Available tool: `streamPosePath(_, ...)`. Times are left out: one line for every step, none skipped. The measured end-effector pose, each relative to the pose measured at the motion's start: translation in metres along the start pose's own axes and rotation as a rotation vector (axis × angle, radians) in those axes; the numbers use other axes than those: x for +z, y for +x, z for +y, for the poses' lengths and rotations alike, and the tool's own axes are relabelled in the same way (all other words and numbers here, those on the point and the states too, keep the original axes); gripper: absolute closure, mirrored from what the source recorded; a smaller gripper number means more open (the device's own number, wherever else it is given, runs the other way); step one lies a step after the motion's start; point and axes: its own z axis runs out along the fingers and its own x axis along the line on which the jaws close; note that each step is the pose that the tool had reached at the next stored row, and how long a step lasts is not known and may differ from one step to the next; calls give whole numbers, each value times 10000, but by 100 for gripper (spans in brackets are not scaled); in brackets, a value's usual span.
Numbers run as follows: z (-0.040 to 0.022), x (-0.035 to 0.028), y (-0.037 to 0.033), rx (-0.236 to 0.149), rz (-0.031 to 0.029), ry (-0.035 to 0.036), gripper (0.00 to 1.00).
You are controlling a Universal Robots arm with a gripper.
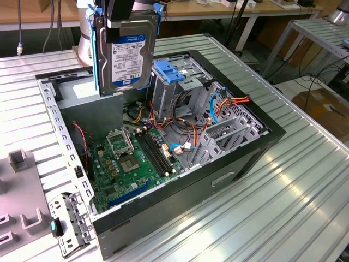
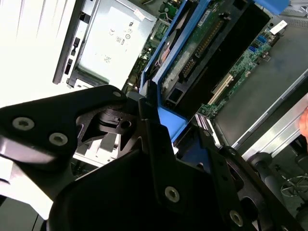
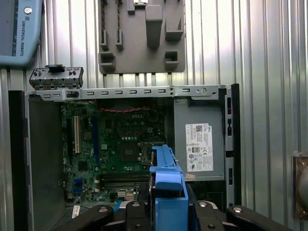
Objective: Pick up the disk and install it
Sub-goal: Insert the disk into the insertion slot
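In the exterior view the disk (image 1: pixel 126 54) hangs upright above the open computer case (image 1: pixel 240 158), label side facing the camera, with blue carrier rails down both edges. My gripper (image 1: pixel 121 21) is shut on its upper end. The disk's lower edge is over the back left part of the case, beside the tall grey drive cage (image 1: pixel 182 87) with its blue latch. In the second wrist view the black fingers (image 2: pixel 149 120) clamp the blue rail of the disk (image 2: pixel 226 43). The first wrist view looks down past the disk (image 3: pixel 168 185) onto the motherboard (image 3: pixel 115 144).
A grey power supply (image 3: pixel 198 144) lies in one corner of the case. Orange and blue cables (image 1: pixel 218 106) run by the cage. A grey fixture plate (image 1: pixel 22 185) and a loose metal bracket (image 1: pixel 68 218) lie on the ribbed table at the exterior view's left.
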Motion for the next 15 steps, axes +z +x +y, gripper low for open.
streamPosePath(0,0,0,0,0,0,63)
streamPosePath(0,0,0,0,0,0,63)
streamPosePath(0,0,0,0,-1,0,63)
streamPosePath(0,0,0,0,0,0,63)
streamPosePath(-1,0,0,0,0,0,63)
streamPosePath(-1,0,3,0,0,0,63)
streamPosePath(-1,0,6,-1,0,0,63)
streamPosePath(-1,0,10,-1,0,0,63)
streamPosePath(-1,0,16,-1,0,0,63)
streamPosePath(-2,0,24,-1,0,0,63)
streamPosePath(-2,0,36,0,0,0,63)
streamPosePath(-2,1,45,0,0,0,63)
streamPosePath(-3,1,65,0,0,0,63)
streamPosePath(-4,2,92,0,0,1,63)
streamPosePath(-6,2,119,-1,0,0,63)
